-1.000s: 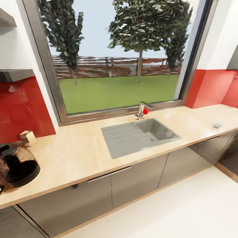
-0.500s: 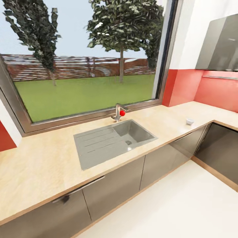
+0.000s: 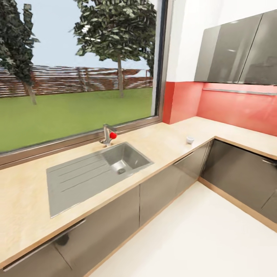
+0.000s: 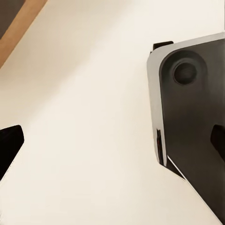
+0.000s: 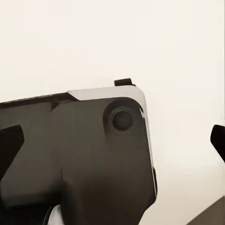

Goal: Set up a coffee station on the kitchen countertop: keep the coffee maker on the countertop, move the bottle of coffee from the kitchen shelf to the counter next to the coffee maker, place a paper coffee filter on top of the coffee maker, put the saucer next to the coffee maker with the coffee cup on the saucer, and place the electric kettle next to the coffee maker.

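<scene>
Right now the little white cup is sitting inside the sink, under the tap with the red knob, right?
Not quite. The head view shows the coffee cup standing on the kitchen countertop, well away from the sink, near the counter's corner. The tap does have a red knob.

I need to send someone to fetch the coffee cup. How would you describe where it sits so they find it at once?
Start at the big window over the steel sink. Follow the kitchen countertop right toward its corner below the grey wall cabinets. The coffee cup stands there alone, a tiny white thing on tan wood.
</scene>
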You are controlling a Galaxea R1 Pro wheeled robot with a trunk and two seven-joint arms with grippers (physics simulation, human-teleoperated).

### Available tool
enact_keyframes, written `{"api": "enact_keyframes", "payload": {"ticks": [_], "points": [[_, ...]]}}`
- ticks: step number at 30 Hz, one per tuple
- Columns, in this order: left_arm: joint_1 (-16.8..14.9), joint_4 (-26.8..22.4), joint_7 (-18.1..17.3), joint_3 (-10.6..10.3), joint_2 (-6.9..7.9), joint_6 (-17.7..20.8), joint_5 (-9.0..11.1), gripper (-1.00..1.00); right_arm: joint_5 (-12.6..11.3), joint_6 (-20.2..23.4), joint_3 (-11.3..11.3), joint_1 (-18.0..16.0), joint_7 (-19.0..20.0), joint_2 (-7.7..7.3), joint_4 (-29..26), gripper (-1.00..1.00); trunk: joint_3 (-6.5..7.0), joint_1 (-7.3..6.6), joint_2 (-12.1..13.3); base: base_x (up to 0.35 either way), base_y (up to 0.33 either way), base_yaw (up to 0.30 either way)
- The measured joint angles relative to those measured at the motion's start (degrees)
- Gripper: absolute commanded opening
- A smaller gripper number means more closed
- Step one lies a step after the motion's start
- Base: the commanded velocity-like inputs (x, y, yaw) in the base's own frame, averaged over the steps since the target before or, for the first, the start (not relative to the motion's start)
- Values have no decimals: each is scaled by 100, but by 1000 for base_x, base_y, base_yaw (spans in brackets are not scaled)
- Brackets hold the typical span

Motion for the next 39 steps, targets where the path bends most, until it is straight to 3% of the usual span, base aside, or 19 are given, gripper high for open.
{"api": "enact_keyframes", "payload": {"ticks": [24,39], "points": [[0,-7,0,9,15,-9,0,100,5,2,0,0,0,0,0,100,80,-1,0,227,-250,-300],[-2,-7,0,7,17,-18,0,100,8,1,-1,0,0,0,0,100,130,-2,0,323,-97,-300]]}}
